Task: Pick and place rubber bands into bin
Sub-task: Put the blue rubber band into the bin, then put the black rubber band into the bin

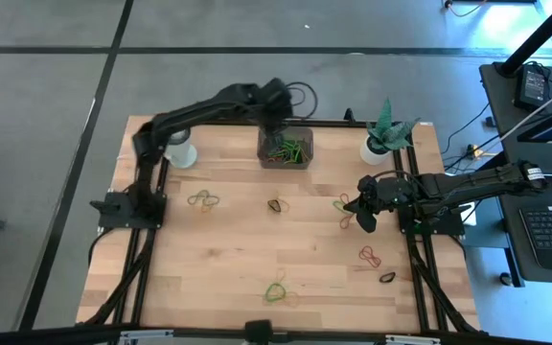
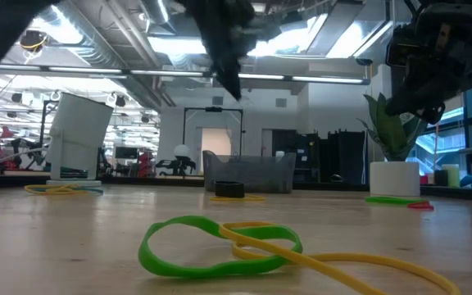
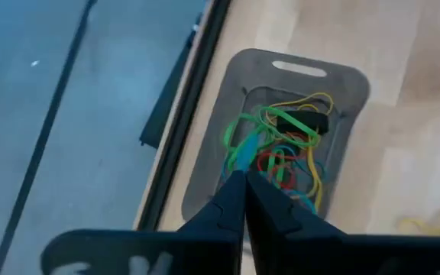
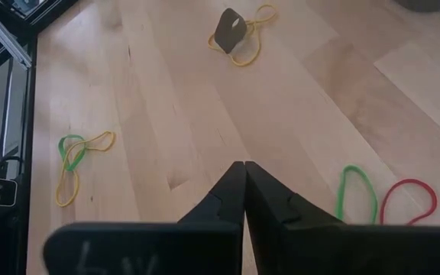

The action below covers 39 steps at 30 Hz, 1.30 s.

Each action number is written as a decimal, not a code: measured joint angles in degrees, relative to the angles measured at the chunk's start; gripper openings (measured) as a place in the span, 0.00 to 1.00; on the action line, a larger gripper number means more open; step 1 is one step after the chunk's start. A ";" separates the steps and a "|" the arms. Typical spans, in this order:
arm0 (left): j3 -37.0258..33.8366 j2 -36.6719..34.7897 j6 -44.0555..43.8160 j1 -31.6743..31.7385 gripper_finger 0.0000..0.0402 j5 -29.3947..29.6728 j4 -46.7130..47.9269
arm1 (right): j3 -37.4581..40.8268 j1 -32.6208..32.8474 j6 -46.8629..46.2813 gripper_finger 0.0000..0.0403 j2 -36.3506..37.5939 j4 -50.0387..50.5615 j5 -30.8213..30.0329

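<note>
— Green, red, yellow and black bands already lie tangled in the bin (image 1: 287,149), which sits at the table's far edge between the white cup (image 1: 182,153) and the plant pot (image 1: 375,149).

— So how far along would you call it?

— Partway, I'd judge. Several loose bands are left on the wood: a pair (image 1: 202,199) on the left side, a dark one (image 1: 277,205) near the middle, a green and yellow tangle (image 1: 278,290) at the near edge, and red ones (image 1: 369,255) with another dark one (image 1: 387,278) on the right.

— What are the arms doing?

— Left gripper (image 1: 278,123) hangs right over the bin, its fingers pressed together. A bit of blue-green shows at the tips in the wrist view, but whether that is a pinched band or one lying in the bin I can't tell.

— And the right?

— Right gripper (image 1: 365,213) hovers above the table's right side, fingers together and empty, with a green band (image 4: 357,195) and a red one (image 4: 408,202) lying on the wood just beside it.

— Those next, then?

— Likely; they're the closest.
</note>
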<state>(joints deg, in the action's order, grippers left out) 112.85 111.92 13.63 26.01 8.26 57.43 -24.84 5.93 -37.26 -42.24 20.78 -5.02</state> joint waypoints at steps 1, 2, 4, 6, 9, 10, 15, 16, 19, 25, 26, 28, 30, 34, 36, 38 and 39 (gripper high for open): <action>1.26 2.12 1.42 0.36 0.01 -0.64 0.02 | 0.00 0.00 -0.02 0.03 0.00 0.00 0.00; 2.20 3.83 2.58 0.59 0.01 -1.05 -0.08 | 0.00 -0.02 -0.04 0.03 0.00 0.00 0.00; 3.21 7.01 4.28 0.83 0.01 -1.75 -0.03 | 0.00 0.00 -0.06 0.03 0.00 -0.04 0.00; 3.39 9.64 5.65 0.89 0.01 -2.02 -0.37 | 0.00 0.00 -0.24 0.03 0.00 -0.33 0.00; 3.38 13.16 7.64 0.89 0.01 -1.96 -0.23 | 0.00 0.00 -2.84 0.03 0.00 -0.33 -0.05; 3.37 14.23 7.94 0.89 0.01 -1.86 -0.52 | 0.00 -0.01 -3.06 0.03 0.00 -0.32 -0.16; 3.37 18.74 8.08 1.10 0.01 -1.85 -1.79 | 0.00 -0.02 -3.14 0.03 0.00 -0.37 -1.70; 3.37 19.43 8.15 1.10 0.01 -1.85 -1.75 | 0.00 -0.02 -3.10 0.03 0.00 -0.37 -2.12; 3.37 20.79 8.15 1.10 0.03 -1.99 -1.73 | 0.00 -0.02 -3.07 0.03 0.00 -0.35 -2.62; 3.41 21.62 8.13 1.09 0.13 -3.42 -2.26 | 0.00 0.00 -2.93 0.03 0.00 -0.24 -2.67; 3.44 21.57 8.13 1.08 0.16 -3.46 -2.59 | 0.00 0.00 -2.93 0.03 0.00 -0.12 -2.65; 3.44 21.57 7.84 1.10 0.20 -3.46 -2.90 | 0.00 -0.01 -2.89 0.03 0.00 -0.09 -2.66; 3.44 21.57 7.45 1.13 0.25 -3.44 -2.92 | 0.00 -0.02 -2.84 0.03 0.00 -0.09 -2.67; 3.44 21.45 7.25 1.08 0.34 -2.91 -2.58 | 0.00 -0.02 -2.78 0.03 0.00 -0.09 -2.64; 3.43 21.02 7.23 0.88 0.37 -2.18 -2.26 | 0.00 -0.01 -2.78 0.03 0.00 -0.09 -2.66; 4.38 20.36 7.10 0.67 0.38 -1.88 -0.63 | 0.00 0.00 -2.78 0.03 -0.02 -0.11 -2.64; 4.99 20.04 7.04 0.67 0.39 -1.74 0.39 | 0.00 -0.01 -2.78 0.03 -0.02 -0.09 -2.66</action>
<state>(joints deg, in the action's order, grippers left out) 117.84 131.96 20.67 26.68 6.52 57.82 -24.84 5.92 -40.03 -42.26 20.69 -7.67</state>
